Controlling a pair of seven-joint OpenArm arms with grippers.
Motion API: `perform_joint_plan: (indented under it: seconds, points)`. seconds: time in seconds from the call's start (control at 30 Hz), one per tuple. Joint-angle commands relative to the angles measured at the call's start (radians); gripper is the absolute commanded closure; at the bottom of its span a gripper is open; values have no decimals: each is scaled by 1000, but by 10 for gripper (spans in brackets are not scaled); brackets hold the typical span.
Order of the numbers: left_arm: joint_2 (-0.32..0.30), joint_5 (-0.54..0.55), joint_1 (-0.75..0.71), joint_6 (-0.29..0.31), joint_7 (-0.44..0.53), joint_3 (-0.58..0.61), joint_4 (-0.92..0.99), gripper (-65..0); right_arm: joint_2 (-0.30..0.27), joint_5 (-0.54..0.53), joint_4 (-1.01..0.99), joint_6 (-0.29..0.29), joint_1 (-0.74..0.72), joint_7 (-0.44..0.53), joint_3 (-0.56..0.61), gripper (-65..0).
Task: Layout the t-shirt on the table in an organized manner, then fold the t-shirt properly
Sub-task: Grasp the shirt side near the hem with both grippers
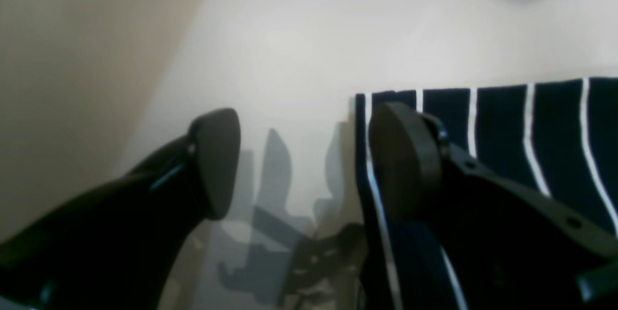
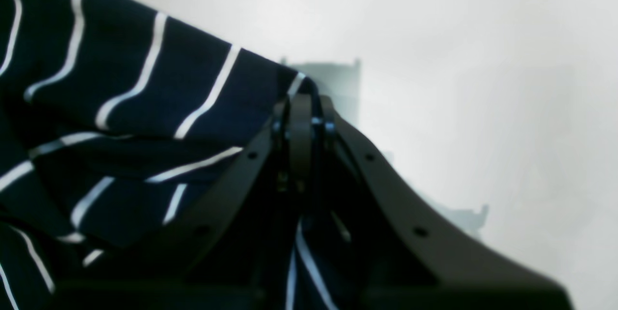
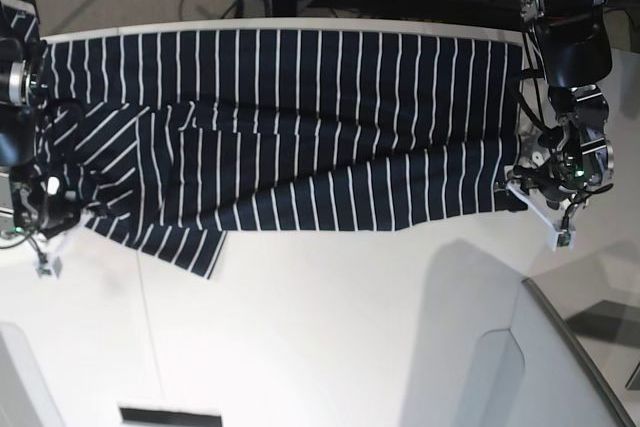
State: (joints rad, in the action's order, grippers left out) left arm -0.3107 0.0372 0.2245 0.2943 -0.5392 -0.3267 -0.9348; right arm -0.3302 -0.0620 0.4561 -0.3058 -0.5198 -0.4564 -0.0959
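The left gripper (image 1: 304, 155) stands open at the t-shirt's (image 3: 290, 127) hem corner, one finger resting over the cloth; the right gripper (image 2: 300, 121) is clamped on the shirt's other end. The shirt lies stretched across the table (image 3: 330, 327), one side already doubled over. The fold looks underway; next calls for freeing the right end and smoothing.

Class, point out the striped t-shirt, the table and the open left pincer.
t-shirt (image 3: 300, 97), base view, middle of its body.
table (image 3: 330, 327), base view, bare white top near the front.
left pincer (image 1: 304, 155), left wrist view, gap midway between fingertips.
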Motion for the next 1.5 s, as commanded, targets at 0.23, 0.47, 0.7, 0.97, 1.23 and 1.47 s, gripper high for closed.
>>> perform_joint_plan:
  seconds: [0.23,0.47,0.7,0.97,1.23,1.47]
  points:
    - [-12,8,37,6,109,48,118,-420,-17,1,11,1,-24,8,0,0]
    - [-2,82,80,89,164,50,264,-418,-16,3,11,1,-24,8,0,0]
    - [6,91,66,92,173,44,210,-416,-16,3,11,1,-24,8,0,0]
    - [-2,91,25,90,170,42,115,-416,-16,3,11,1,-24,8,0,0]
    - [5,91,45,90,178,48,199,-416,-14,3,11,1,-24,8,0,0]
    - [6,89,66,96,179,50,253,-224,-14,3,11,1,-24,8,0,0]
